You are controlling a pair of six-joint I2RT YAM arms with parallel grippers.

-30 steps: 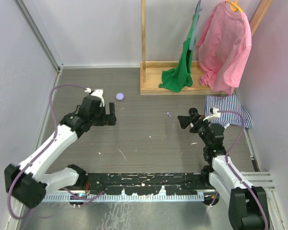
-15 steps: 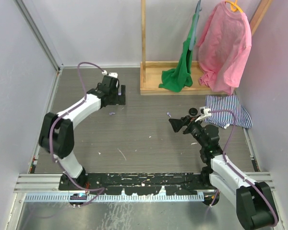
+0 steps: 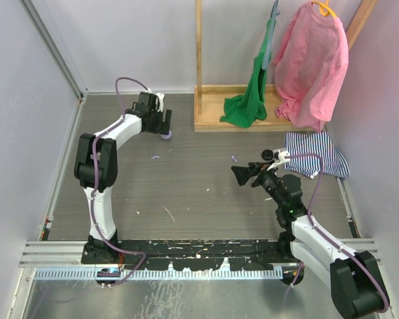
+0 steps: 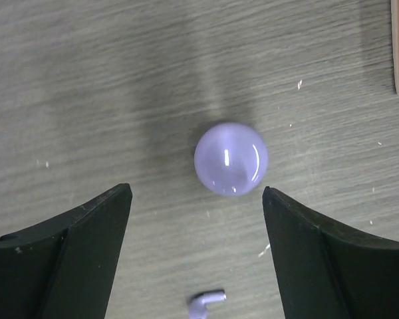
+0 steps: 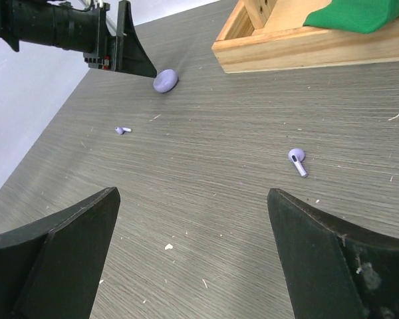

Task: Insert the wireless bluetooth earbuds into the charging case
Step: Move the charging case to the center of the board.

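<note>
My left gripper [image 4: 196, 194] hangs wide open and empty over the lilac charging case [image 4: 231, 158], one lilac earbud [image 4: 206, 302] lying on the table [image 4: 86, 80] just beside it, and closing off-centre on that smooth dome could squirt it away or knock the earbud.

The lilac charging case [image 4: 231, 159] is smooth, glossy plastic. The grey worktop [image 4: 86, 86] has a matt wood grain. The rack base [image 5: 299, 50] is bare wood.
</note>
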